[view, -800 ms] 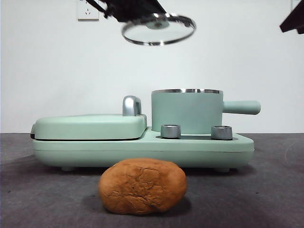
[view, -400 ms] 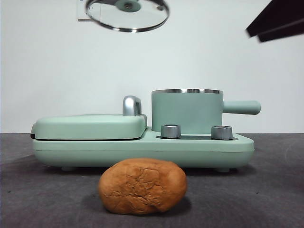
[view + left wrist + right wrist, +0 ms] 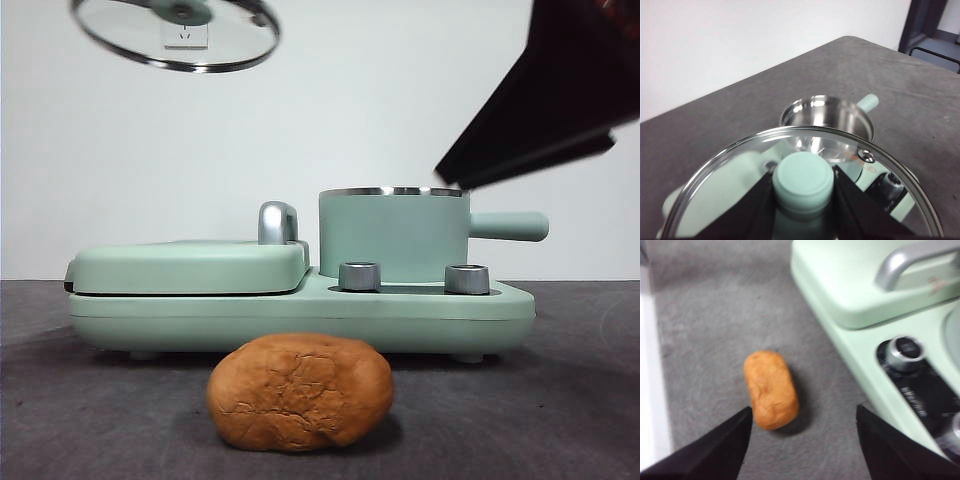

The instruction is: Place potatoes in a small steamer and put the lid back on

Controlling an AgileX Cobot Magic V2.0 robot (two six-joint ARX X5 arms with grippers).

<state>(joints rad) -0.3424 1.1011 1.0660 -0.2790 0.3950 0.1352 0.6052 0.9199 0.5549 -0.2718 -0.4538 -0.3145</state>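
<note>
An orange-brown potato (image 3: 300, 392) with cracked skin lies on the dark table in front of the appliance; it also shows as the potato (image 3: 771, 389) in the right wrist view. The small steamer (image 3: 394, 233), a mint-green pot with a steel rim and side handle, stands uncovered on the right of the appliance; its shiny inside (image 3: 827, 122) holds nothing. The glass lid (image 3: 175, 32) hangs high at the upper left, my left gripper (image 3: 803, 182) shut on its green knob. My right gripper (image 3: 800, 440) is open above the table, near the potato, coming in dark from the upper right.
The mint-green appliance base (image 3: 300, 310) carries a flat lidded griddle (image 3: 190, 265) with a steel handle on its left and two steel dials (image 3: 360, 276) in front of the pot. A wall socket (image 3: 186, 35) shows behind the lid.
The lid has been carried left, away from above the pot. The right arm has come down from the top right corner, large in the front view.
</note>
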